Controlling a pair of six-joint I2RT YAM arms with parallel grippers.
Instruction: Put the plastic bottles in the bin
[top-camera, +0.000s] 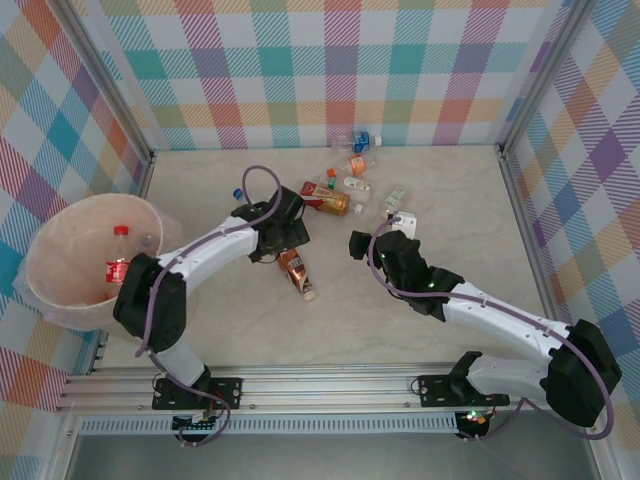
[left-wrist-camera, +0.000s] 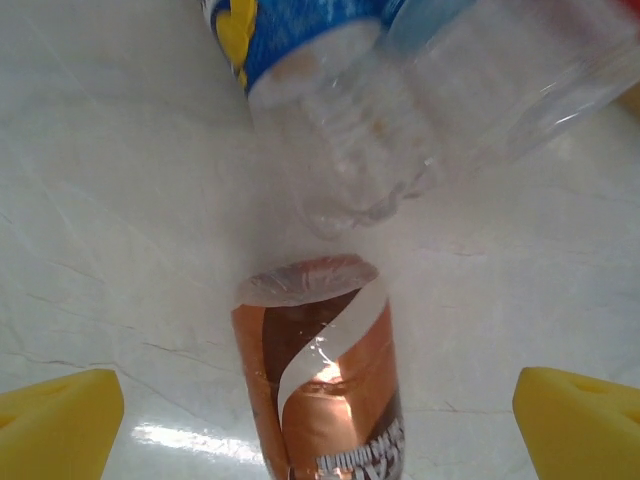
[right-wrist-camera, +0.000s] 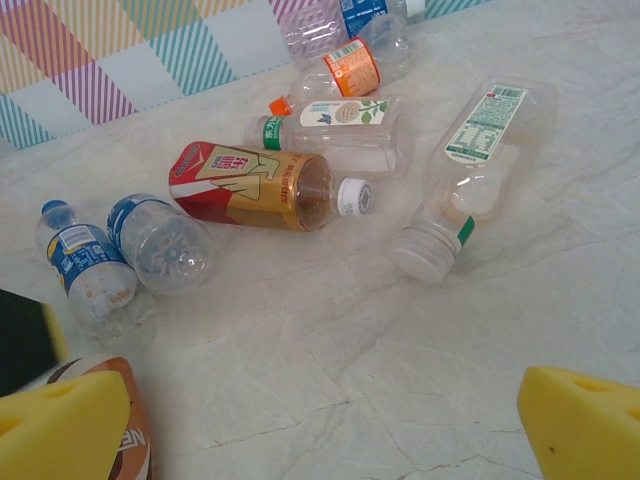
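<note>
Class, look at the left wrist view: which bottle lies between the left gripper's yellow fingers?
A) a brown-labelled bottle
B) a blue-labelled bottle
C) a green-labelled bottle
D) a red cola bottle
A: the brown-labelled bottle lies on the table, centred between the wide-open fingers of the left gripper.

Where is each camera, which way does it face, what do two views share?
Top external: above, behind; faces down on table, bin, left arm, right arm.
Left wrist: faces down at brown bottle inside open left gripper.
Right wrist: faces far bottles over open right gripper.
Shared: brown bottle, top and left wrist.
</note>
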